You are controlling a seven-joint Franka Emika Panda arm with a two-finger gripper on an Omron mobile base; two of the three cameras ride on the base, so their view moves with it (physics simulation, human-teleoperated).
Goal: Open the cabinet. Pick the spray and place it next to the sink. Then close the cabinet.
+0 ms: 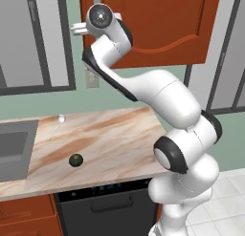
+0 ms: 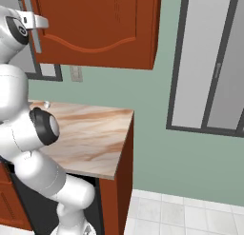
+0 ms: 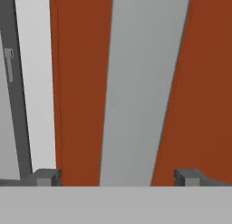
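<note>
two dark fingertips of the pincer (image 3: 117,177) stand wide apart, released, at the frame's bottom, straddling the grey vertical bar handle (image 3: 142,87) of the shut red-brown wooden wall cabinet (image 3: 204,82); grey metal sink (image 1: 14,151) at middle left of the left base view.
</note>
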